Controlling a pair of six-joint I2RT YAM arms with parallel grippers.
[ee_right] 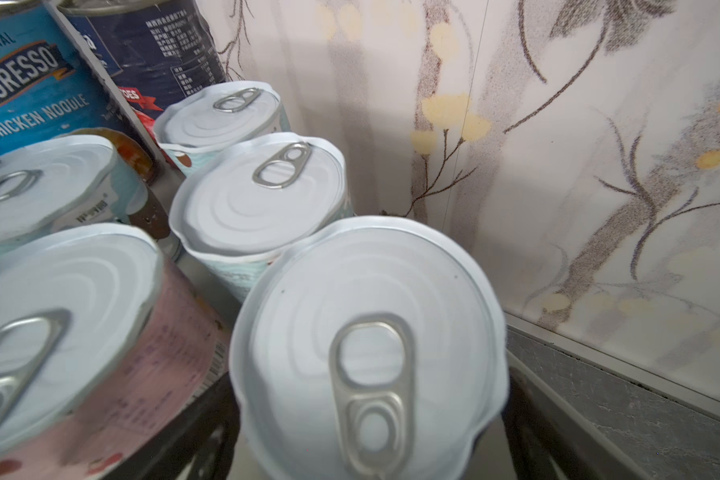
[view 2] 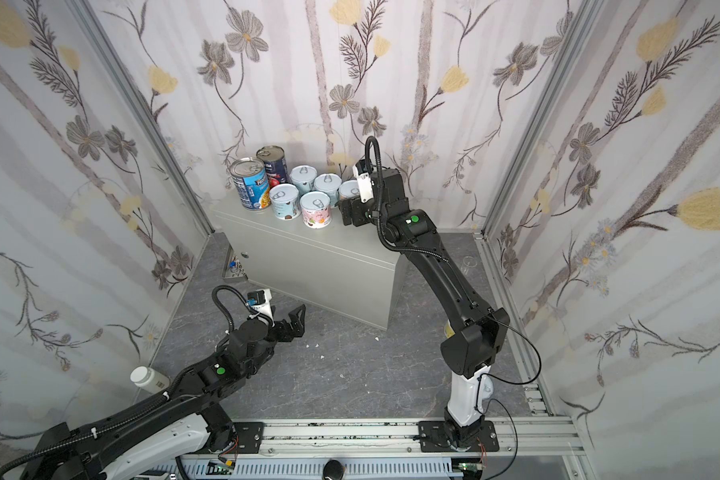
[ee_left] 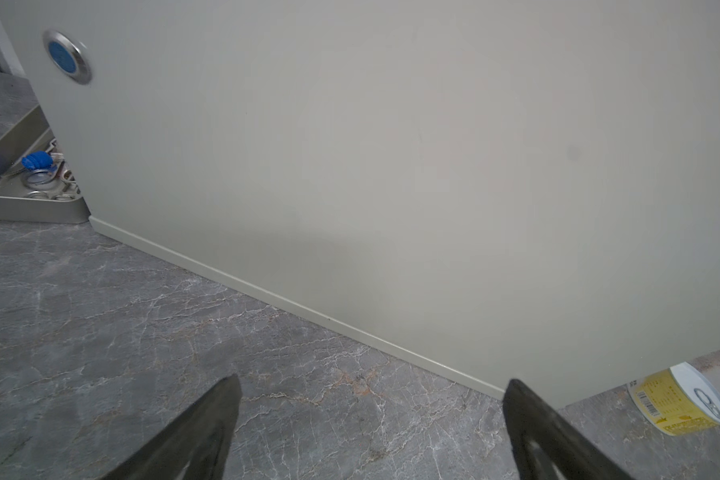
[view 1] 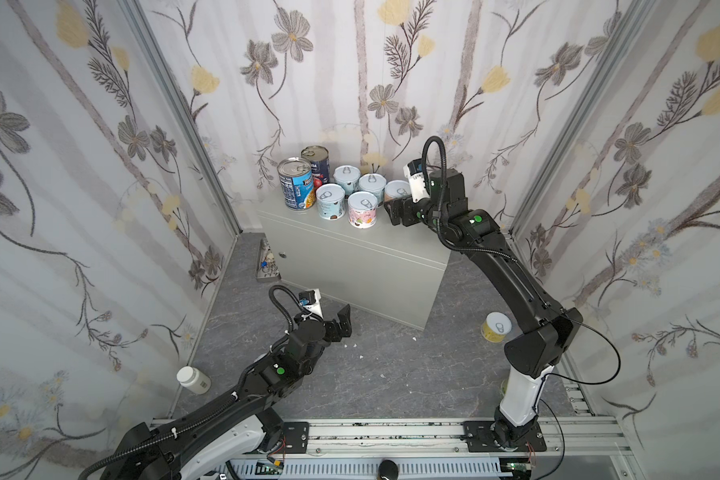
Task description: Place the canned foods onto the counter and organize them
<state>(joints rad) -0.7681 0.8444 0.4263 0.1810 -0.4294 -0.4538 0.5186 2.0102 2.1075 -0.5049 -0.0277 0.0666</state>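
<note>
– One bottle (view 1: 193, 379) nearest, on floor (view 1: 391, 374) at near left. White cap, not a can.
– Noted. Left gripper (view 1: 345, 322)?
– Low over floor, just short of counter (view 1: 350, 257) front. Jaws wide apart, nothing between; plain in left wrist view.
– Any cans down on floor?
– One yellow can (view 1: 495, 327), upright, just right of counter, partly hidden behind right arm (view 1: 528, 299).
– Left of counter?
– Small tray (view 1: 267, 266) of metal bits, tucked against that side. Touching or not: cannot tell.
– On top?
– Seven cans, all upright, bunched at far left end by the wall. Blue can (view 1: 295, 183) in front of navy can (view 1: 316, 162), both tall, leftmost. Five short cans (view 1: 372, 185) right of those: teal can (view 1: 330, 201) and pink can (view 1: 362, 209) in front, three behind.
– Right gripper (view 1: 391, 210)?
– Up on top, at end can (view 1: 397, 190), rightmost of back row. Fingers (ee_right: 533, 436) either side of it in right wrist view, lid filling the gap. Gripping or just clear of it: cannot tell.
</note>
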